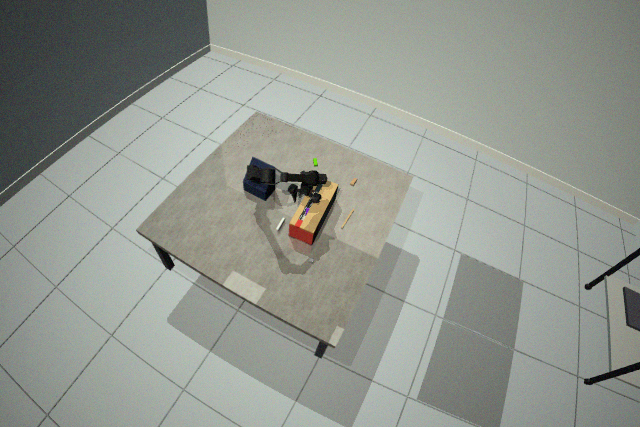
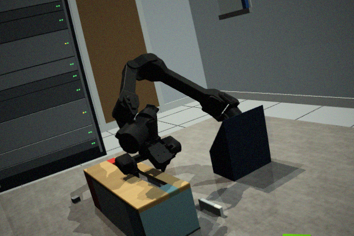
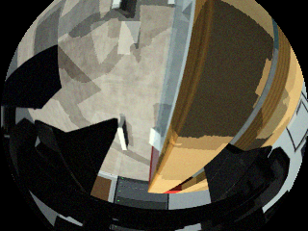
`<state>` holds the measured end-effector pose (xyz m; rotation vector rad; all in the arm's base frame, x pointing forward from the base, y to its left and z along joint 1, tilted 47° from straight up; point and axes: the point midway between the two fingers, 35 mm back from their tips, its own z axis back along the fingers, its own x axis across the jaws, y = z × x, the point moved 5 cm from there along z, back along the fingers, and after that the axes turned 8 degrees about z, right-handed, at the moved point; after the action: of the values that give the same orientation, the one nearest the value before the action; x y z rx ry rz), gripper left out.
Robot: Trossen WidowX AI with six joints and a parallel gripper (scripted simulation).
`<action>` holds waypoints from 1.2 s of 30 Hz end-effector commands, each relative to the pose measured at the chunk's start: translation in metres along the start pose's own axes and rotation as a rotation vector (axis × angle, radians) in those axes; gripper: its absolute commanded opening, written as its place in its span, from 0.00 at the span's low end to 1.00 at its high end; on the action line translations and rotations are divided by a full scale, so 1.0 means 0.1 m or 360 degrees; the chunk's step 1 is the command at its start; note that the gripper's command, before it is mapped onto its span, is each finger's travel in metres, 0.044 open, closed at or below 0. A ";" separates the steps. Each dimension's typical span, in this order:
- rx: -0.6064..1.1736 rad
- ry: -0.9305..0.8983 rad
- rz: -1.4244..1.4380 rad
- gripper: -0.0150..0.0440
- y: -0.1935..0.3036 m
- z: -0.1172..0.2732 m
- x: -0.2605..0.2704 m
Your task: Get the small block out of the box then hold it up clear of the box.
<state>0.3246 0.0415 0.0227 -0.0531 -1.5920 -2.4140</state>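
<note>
The box (image 1: 327, 201) (image 2: 103, 174) (image 3: 188, 144) has a wooden top with a long slot, a red end and a teal end. Its clear front shows as a pale bluish strip in the wrist view. A small purple patch (image 1: 306, 211) shows at the slot in the top view; it may be the block, but it is too small to be sure. My gripper (image 1: 303, 193) (image 2: 149, 172) (image 3: 158, 128) is open and empty. One finger is over the slot, and the other is outside the clear front. Whether the finger over the slot reaches inside is hidden.
The navy arm base (image 1: 260, 185) (image 2: 247, 145) stands on the box's front side. A white bar (image 1: 280, 224) (image 2: 209, 206) lies near the front. A small grey piece (image 1: 311, 260) (image 2: 75, 199), a green piece (image 1: 315, 161), an orange piece (image 1: 353, 182) and a tan stick (image 1: 347, 219) lie around the box.
</note>
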 end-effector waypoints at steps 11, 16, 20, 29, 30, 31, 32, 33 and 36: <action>0.0000 -0.0002 0.0002 0.93 0.13 -0.05 0.02; 0.0000 -0.0002 0.0002 0.93 0.17 -0.06 0.02; 0.0000 -0.0002 0.0002 0.93 0.21 -0.08 0.03; 0.0000 -0.0002 0.0002 0.93 0.15 -0.05 0.02; 0.0000 -0.0002 0.0002 0.93 0.15 -0.05 0.02; 0.0000 -0.0002 0.0002 0.93 0.15 -0.05 0.02; 0.0000 -0.0002 0.0002 0.93 0.15 -0.05 0.02; 0.0000 -0.0002 0.0002 0.93 0.15 -0.05 0.02; 0.0000 -0.0002 0.0002 0.93 0.15 -0.06 0.02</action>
<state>0.3270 0.0297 0.0342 -0.0571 -1.5935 -2.4104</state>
